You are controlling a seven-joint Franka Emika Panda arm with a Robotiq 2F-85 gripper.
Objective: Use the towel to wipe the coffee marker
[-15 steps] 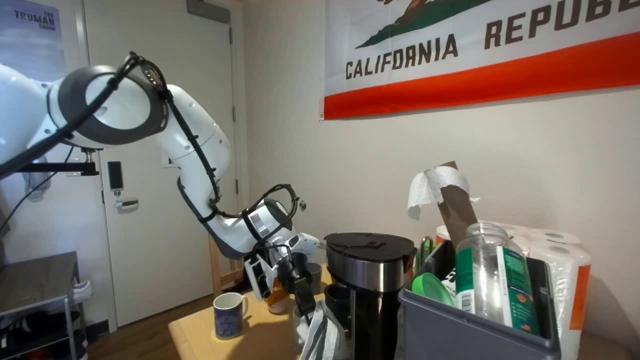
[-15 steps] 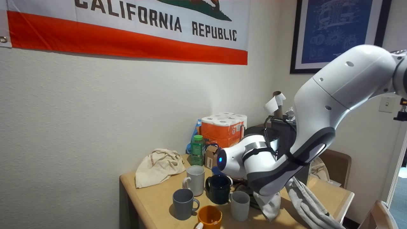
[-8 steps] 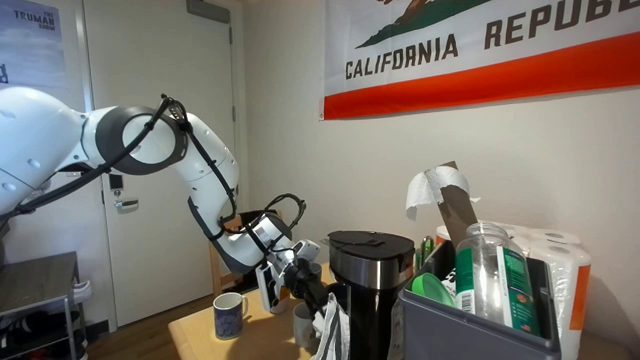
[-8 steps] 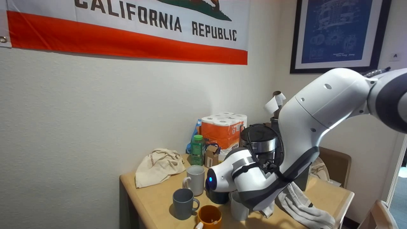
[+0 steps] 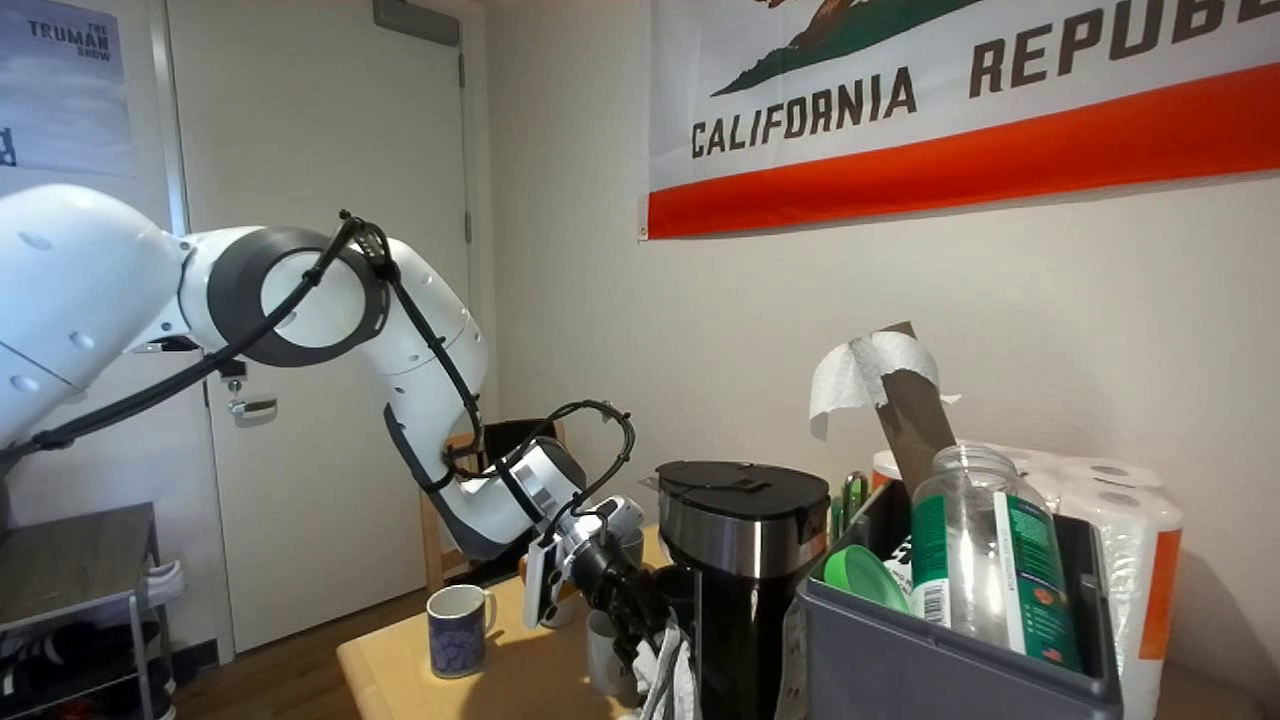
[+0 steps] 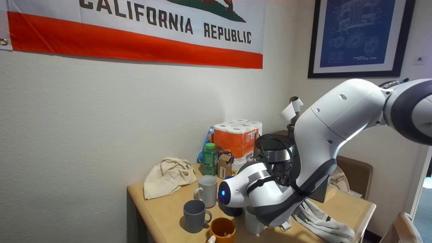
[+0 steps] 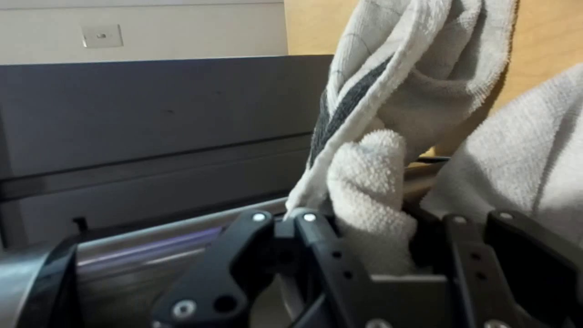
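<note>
The coffee maker (image 5: 742, 540) is black with a steel band and stands upright on the table. It shows partly behind the arm in an exterior view (image 6: 275, 157), and its steel band crosses the wrist view (image 7: 150, 250). My gripper (image 5: 645, 620) is low beside the front of the coffee maker. In the wrist view my gripper (image 7: 378, 223) is shut on the towel, with a bunched fold between its fingers. The towel (image 5: 668, 685) is off-white with dark stripes and hangs down; it trails onto the table in an exterior view (image 6: 320, 222), where the gripper is hidden.
A grey bin (image 5: 950, 650) with a jar stands next to the coffee maker. A patterned mug (image 5: 457, 630), a grey mug (image 6: 195, 216), a tall mug (image 6: 207, 190), an orange mug (image 6: 222, 231) and a light mug (image 6: 253, 221) stand near the arm. A cloth bag (image 6: 168, 179) lies by the wall.
The arm has lowered and moved toward the coffee maker's front, carrying the towel with it. More of the towel rests on the table. The coffee maker shows more in an exterior view.
</note>
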